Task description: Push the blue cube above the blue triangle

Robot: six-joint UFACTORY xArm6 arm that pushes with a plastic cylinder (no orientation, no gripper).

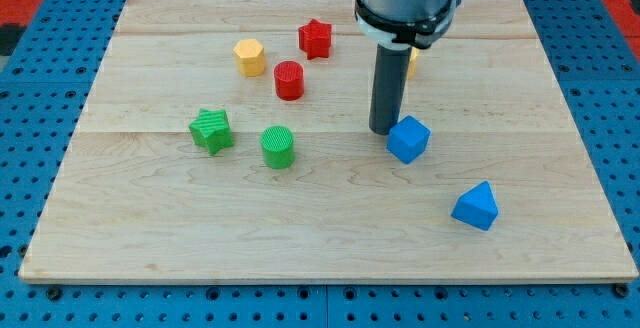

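Pale wooden board on a blue pegboard surface, one camera view.

- My tip: lower end of a dark rod hanging from the arm at the top centre of the frame. It carries no jaws and holds nothing. It stands right of centre, just beside the upper left edge of the blue cube; whether they touch cannot be told.
- Blue cube: right of centre, turned corner-on.
- Blue triangle: lower right, apart from the cube, which lies up and to its left.
- Green star: left of centre.
- Green cylinder: just right of the green star.
- Red cylinder: upper centre.
- Red star: above and right of the red cylinder.
- Yellow hexagon block: upper left of the red cylinder.
- Yellow block: mostly hidden behind the rod, shape unclear.
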